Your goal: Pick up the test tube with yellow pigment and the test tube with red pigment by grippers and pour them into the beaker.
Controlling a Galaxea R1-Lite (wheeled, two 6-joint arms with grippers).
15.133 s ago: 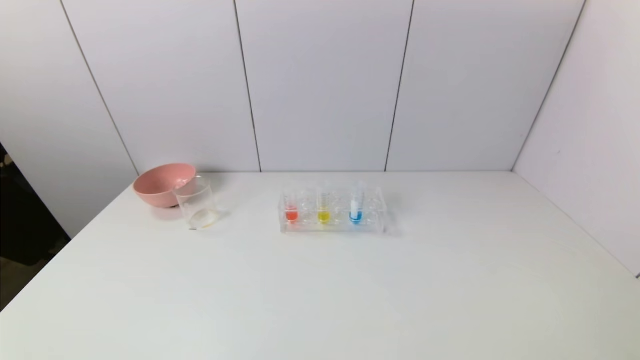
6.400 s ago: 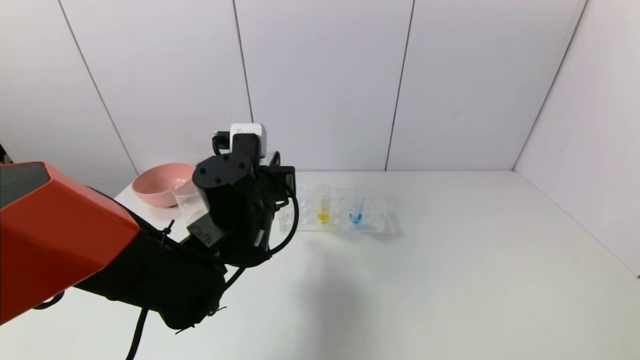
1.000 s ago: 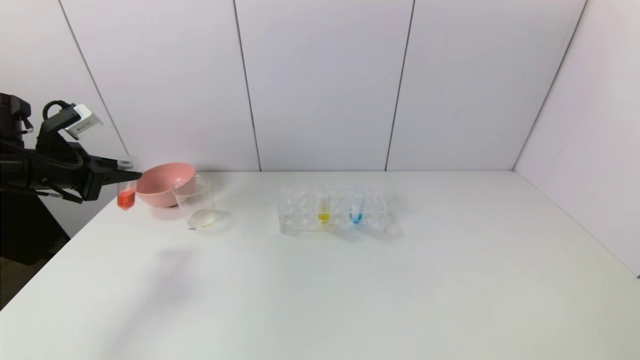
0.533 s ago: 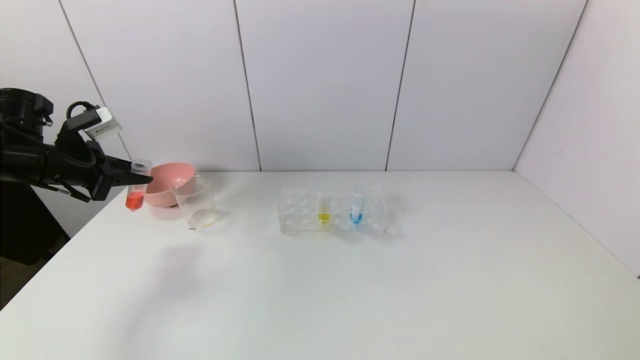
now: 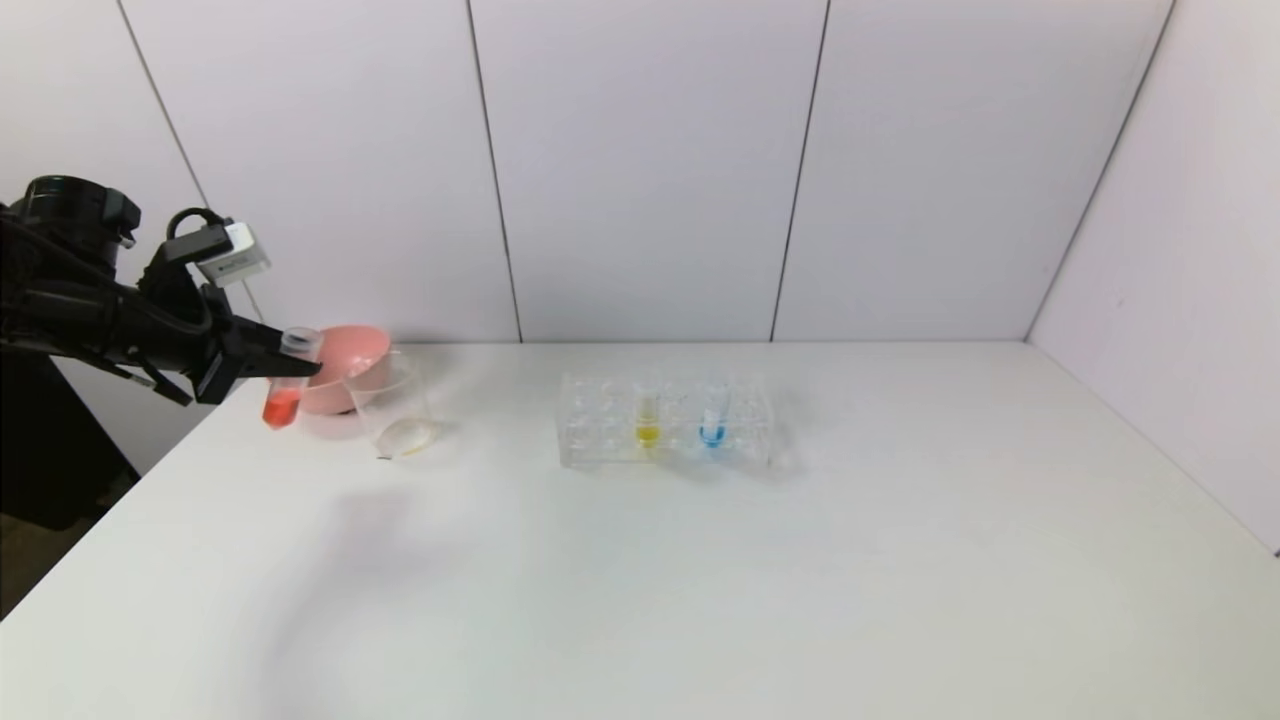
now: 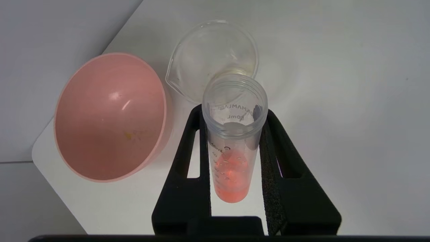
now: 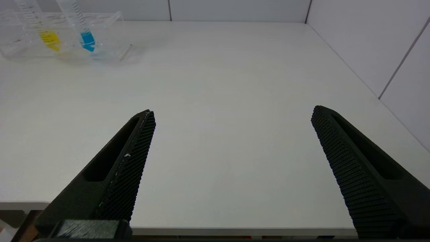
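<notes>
— Right, where is your red tube (image 5: 285, 385) relative to the beaker (image 5: 392, 404)?

— Your left gripper (image 5: 285, 362) has its fingers (image 6: 272, 158) pinched on the tube just under the open mouth, at the table's left rear corner. The tube hangs nearly upright, slightly tipped, red liquid pooled at the rounded tip. The beaker stands on the table (image 5: 700, 560) to the robot's right of the tube, beyond the fingertips and lower, with the pink bowl (image 5: 345, 365) just behind it and touching or nearly so; I can't tell which.

— So which way do you tip?

— Toward the beaker, I'd judge. From the wrist view the tube's mouth already overlaps the beaker's near rim, so you likely need a short carry further over before you roll its long axis down. Mind the bowl; it sits close enough to catch a stray pour.

— And the other arm?

— Your right gripper (image 7: 231, 158) is parked well above the table's near edge, fingers spread wide, holding nothing. The yellow tube (image 5: 647, 418) stands in the clear rack (image 5: 600, 440) mid-table, beside the blue one (image 5: 712, 418).
</notes>
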